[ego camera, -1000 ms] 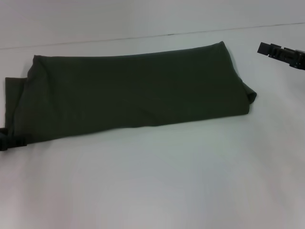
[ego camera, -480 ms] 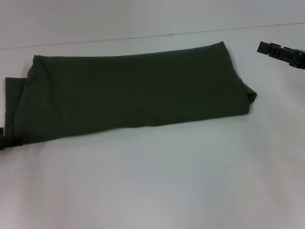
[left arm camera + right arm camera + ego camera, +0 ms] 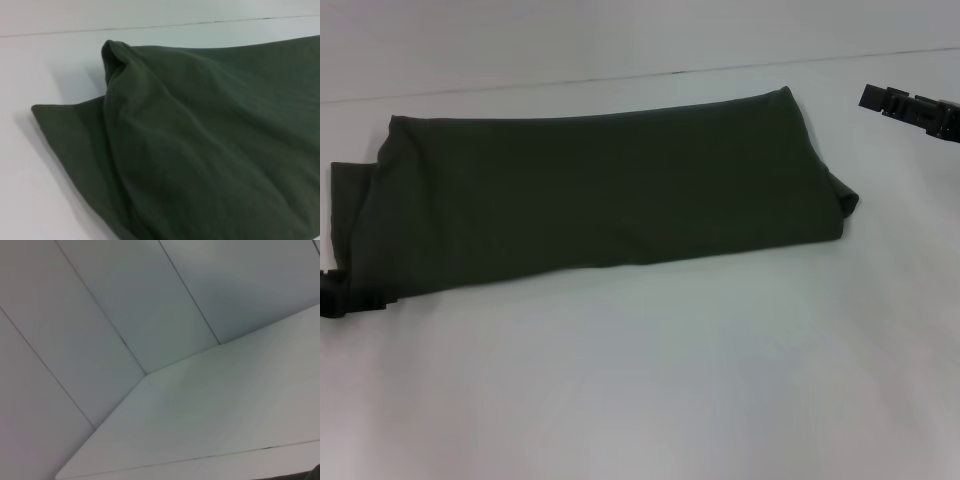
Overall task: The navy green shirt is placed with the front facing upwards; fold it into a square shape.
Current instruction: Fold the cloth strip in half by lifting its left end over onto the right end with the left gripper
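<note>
The navy green shirt (image 3: 600, 190) lies on the white table folded into a long band, plain green side up, running from the left edge to right of centre. A sleeve corner sticks out at its right end. My left gripper (image 3: 350, 298) pokes in at the left edge, right by the band's near left corner. The left wrist view is filled with rumpled shirt (image 3: 210, 150) fabric, a raised fold at its far end. My right gripper (image 3: 910, 110) hangs above the table at the far right, apart from the cloth. The right wrist view holds only table and wall.
The white table (image 3: 670, 380) stretches bare in front of the shirt. Its far edge meets a pale wall behind the cloth. The right wrist view shows wall panels and the table's corner (image 3: 145, 375).
My left gripper has slid a little to the right into view near the shirt's near left corner. The shirt and the right gripper are unchanged.
</note>
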You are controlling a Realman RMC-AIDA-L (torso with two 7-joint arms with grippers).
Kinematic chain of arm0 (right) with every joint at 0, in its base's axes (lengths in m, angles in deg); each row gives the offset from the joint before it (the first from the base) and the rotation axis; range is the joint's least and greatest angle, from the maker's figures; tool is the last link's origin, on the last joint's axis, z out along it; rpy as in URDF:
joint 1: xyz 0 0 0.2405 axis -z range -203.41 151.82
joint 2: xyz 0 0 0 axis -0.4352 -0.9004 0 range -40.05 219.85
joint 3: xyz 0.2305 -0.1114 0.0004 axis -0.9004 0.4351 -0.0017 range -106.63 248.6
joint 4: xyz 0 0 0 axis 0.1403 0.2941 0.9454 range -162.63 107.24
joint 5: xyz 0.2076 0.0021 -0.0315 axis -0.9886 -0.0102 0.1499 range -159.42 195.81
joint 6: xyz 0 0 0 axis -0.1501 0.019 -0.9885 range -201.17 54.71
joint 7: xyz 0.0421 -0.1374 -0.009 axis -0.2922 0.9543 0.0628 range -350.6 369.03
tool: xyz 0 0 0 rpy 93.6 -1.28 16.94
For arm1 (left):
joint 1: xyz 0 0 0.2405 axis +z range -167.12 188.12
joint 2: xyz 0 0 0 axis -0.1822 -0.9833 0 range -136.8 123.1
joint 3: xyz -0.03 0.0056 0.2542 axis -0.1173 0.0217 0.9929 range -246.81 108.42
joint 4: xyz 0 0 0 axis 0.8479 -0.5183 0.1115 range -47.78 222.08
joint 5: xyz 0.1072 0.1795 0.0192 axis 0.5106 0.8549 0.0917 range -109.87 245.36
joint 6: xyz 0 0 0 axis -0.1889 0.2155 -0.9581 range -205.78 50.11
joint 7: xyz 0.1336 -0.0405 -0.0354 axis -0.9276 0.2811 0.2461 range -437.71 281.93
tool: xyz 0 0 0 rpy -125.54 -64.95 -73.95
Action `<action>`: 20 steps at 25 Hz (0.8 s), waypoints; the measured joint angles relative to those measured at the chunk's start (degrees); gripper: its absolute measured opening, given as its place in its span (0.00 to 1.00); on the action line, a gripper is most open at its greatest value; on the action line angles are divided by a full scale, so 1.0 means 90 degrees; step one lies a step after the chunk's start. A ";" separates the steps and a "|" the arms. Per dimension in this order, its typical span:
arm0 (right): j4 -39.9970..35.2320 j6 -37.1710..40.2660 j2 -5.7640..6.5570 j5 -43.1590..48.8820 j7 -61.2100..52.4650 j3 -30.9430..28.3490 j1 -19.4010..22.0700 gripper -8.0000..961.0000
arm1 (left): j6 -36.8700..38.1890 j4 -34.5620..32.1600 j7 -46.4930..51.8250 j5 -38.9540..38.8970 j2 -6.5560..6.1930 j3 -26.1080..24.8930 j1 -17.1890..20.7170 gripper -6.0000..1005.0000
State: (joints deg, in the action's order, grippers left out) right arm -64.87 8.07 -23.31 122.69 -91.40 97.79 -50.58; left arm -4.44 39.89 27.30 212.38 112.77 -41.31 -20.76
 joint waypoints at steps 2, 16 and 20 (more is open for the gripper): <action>0.0000 -0.0001 0.0001 0.0001 -0.0001 0.0000 0.0000 0.68 | -0.0005 0.0005 -0.0002 0.0017 0.0011 0.0000 -0.0017 0.86; 0.0000 0.0000 0.0002 -0.0012 -0.0002 0.0000 0.0000 0.67 | -0.0148 0.0008 0.0342 0.0055 0.0012 0.0092 -0.0072 0.81; 0.0000 0.0000 0.0002 -0.0013 0.0005 -0.0002 -0.0006 0.67 | -0.0157 0.0008 0.0383 0.0085 0.0004 0.0136 -0.0091 0.63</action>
State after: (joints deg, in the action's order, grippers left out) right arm -64.87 8.07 -23.29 122.57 -91.35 97.77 -50.63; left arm -5.85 39.97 30.74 213.15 112.81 -40.08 -21.58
